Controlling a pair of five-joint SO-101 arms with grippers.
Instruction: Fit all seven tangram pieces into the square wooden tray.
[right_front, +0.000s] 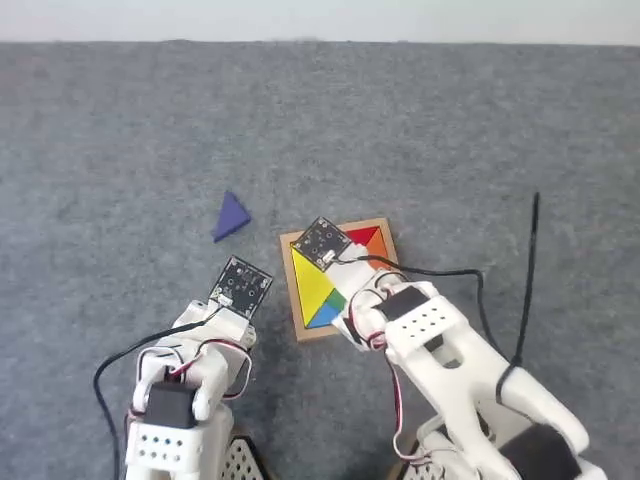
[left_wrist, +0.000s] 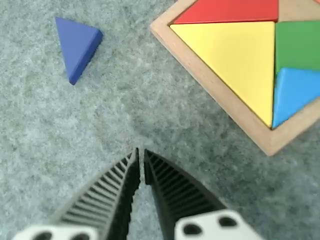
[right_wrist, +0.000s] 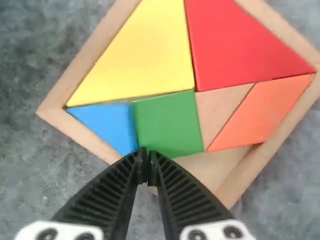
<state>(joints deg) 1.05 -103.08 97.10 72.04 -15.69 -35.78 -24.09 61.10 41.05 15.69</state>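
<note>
Part-filled wooden tray (left_wrist: 210, 80), blue triangle (left_wrist: 75, 42) nearby

tray (right_front: 291, 295) | partly hidden under right arm (right_front: 440, 340) | clipped, left wrist view

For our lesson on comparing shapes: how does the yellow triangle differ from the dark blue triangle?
Place: the yellow triangle sits inside the wooden tray, touching the red piece; the dark blue triangle lies alone on the grey mat outside it. Size: the yellow triangle is clearly larger than the dark blue triangle. Both are flat triangular pieces.
</note>
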